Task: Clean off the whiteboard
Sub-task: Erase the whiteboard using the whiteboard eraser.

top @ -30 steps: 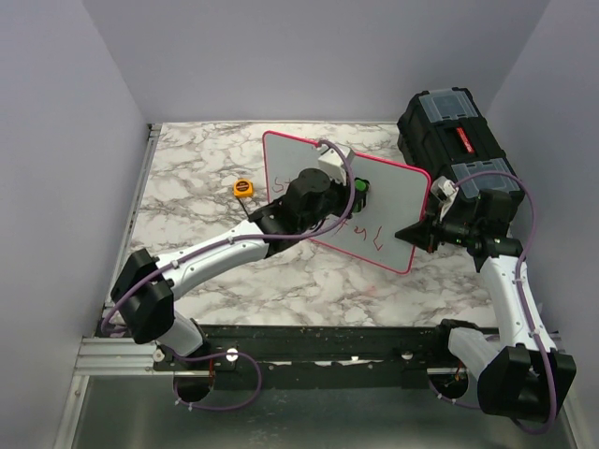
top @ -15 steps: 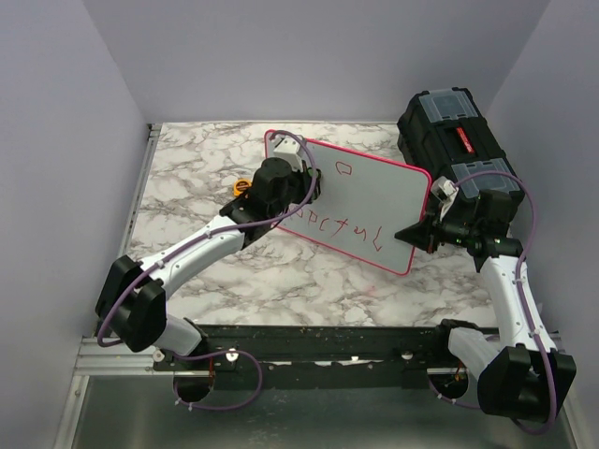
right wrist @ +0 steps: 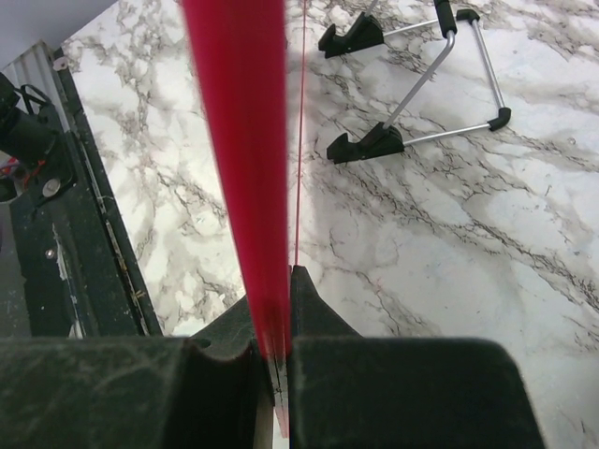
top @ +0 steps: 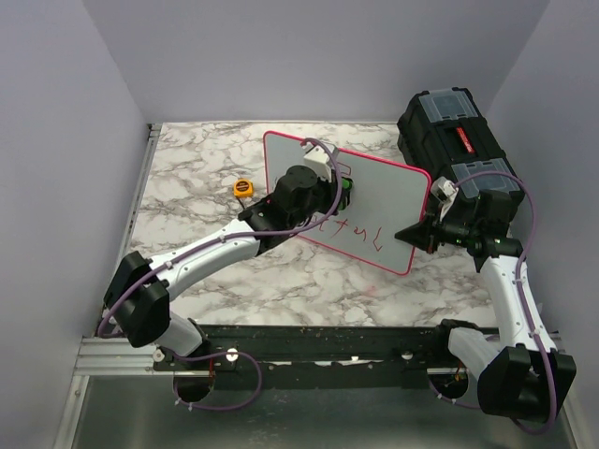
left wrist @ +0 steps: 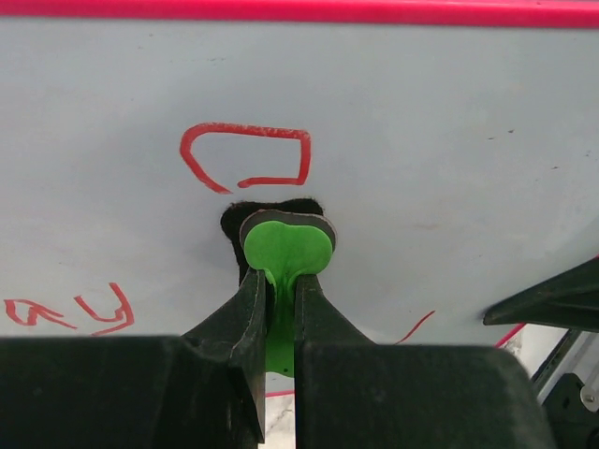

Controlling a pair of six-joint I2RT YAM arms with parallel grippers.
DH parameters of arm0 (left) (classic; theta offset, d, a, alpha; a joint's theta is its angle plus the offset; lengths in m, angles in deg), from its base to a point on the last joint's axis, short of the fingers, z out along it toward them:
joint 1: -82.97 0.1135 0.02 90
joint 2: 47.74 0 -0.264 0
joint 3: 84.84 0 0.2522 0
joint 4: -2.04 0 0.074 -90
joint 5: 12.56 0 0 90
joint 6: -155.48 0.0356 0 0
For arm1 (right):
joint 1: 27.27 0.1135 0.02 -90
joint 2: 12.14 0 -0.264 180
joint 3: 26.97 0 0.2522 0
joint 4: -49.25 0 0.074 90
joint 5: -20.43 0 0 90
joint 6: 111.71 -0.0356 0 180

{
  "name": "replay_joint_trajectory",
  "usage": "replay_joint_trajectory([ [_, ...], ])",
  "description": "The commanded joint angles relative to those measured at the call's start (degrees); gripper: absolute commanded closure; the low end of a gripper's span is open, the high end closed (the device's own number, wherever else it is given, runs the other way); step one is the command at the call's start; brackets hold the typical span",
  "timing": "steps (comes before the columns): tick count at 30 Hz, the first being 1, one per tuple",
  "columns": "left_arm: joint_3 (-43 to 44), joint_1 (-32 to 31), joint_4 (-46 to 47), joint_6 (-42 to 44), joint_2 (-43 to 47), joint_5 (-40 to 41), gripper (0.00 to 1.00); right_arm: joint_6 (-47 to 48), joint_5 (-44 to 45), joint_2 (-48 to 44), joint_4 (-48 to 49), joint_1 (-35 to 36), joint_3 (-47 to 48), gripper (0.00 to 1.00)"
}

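The whiteboard (top: 388, 198) stands tilted on edge a little right of centre in the top view, its pink-red rim all round. Red marker strokes run along its lower part (top: 354, 229); they do not read as a clear word. The left wrist view shows more: a rounded, open-sided red box (left wrist: 245, 157) at upper centre and two loose letters (left wrist: 65, 310) at lower left, also unreadable.

The left gripper (top: 340, 194) is clamped on the green handle of an eraser (left wrist: 286, 245), whose black pad presses the board just under the red box. The right gripper (top: 419, 233) is closed on the board's lower right edge; its own camera shows the rim (right wrist: 239, 140) edge-on, running down between the fingers (right wrist: 314, 313).

Only that view shows a wire stand with black feet (right wrist: 412, 89) on the marble table (top: 187, 187). At upper right sits a black toolbox (top: 456, 140) with a red label too small to read. Left of the board lies a yellow tape measure (top: 243, 187).
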Motion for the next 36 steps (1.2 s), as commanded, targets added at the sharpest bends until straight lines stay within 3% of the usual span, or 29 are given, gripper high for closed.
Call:
replay_joint_trajectory([
  [1,-0.23,2.8,-0.52,0.61,-0.23,-0.72,1.0,1.39,-5.78,-1.52,1.34,0.5,1.24,1.0],
  [8,-3.8,9.6,-0.42,0.4,3.02,-2.33,1.0,1.3,-5.87,-1.53,1.42,0.53,1.27,0.99],
  [20,-0.25,1.42,-0.89,-0.21,-0.05,0.2,1.0,1.37,-5.6,-1.22,1.43,0.48,1.16,0.99],
  [30,-0.95,8.47,-1.91,0.82,0.98,0.23,1.0,1.38,-5.78,-1.75,1.35,0.47,1.27,1.0],
  [36,1.99,8.25,-2.87,1.21,0.49,-1.01,1.0,1.37,-5.88,-1.53,1.34,0.48,1.25,1.0],
])
